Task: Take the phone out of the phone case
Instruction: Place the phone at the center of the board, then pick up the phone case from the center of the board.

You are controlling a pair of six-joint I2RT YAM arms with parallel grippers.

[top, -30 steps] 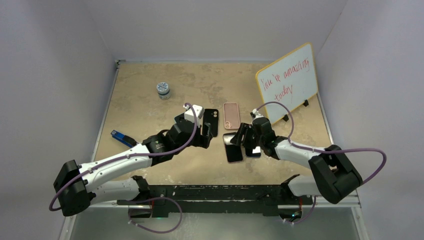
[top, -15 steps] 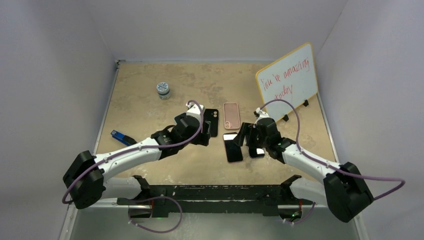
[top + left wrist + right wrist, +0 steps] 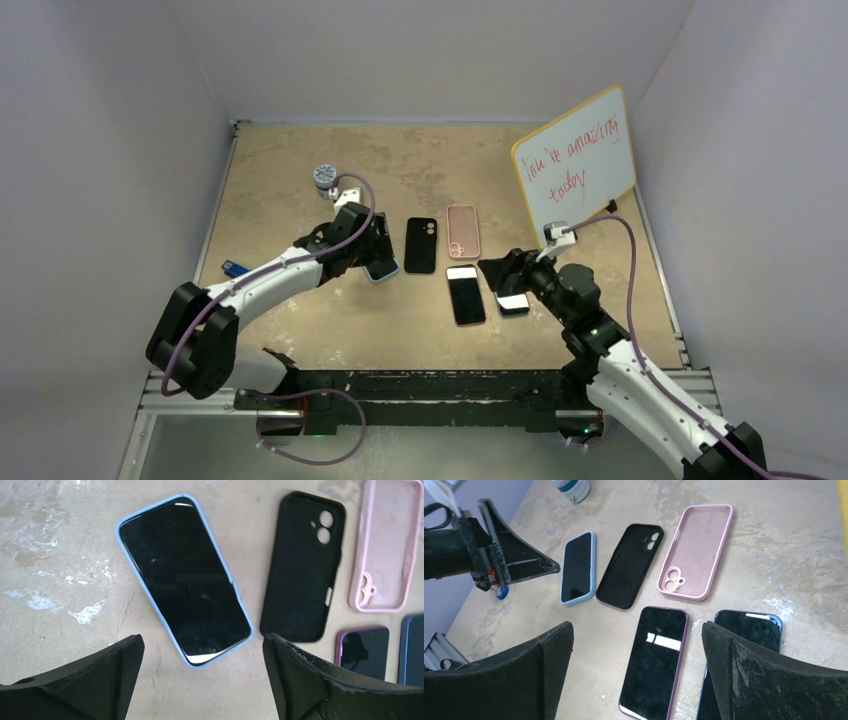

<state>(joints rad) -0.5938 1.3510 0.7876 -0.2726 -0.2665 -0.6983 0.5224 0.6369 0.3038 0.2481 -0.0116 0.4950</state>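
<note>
A phone with a dark screen sits in a light blue phone case (image 3: 182, 580), flat on the table and angled. My left gripper (image 3: 202, 642) hovers open just near of its lower end, with nothing between the fingers. In the top view the left gripper (image 3: 368, 250) covers most of this phone (image 3: 384, 270). My right gripper (image 3: 636, 627) is open above a bare purple-edged phone (image 3: 656, 660), holding nothing, and a bare navy phone (image 3: 751, 627) lies beside its right finger. In the top view the right gripper (image 3: 502, 273) stands at the right of the phones.
An empty black case (image 3: 420, 245) and an empty pink case (image 3: 462, 230) lie right of the blue-cased phone. A whiteboard (image 3: 575, 165) leans at the back right. A small jar (image 3: 325, 177) stands behind the left gripper, and a blue object (image 3: 233, 267) lies at the left edge.
Both grippers have opened wider. The left arm moved left off the black case to the blue-cased phone. The right arm rose higher above the bare phones.
</note>
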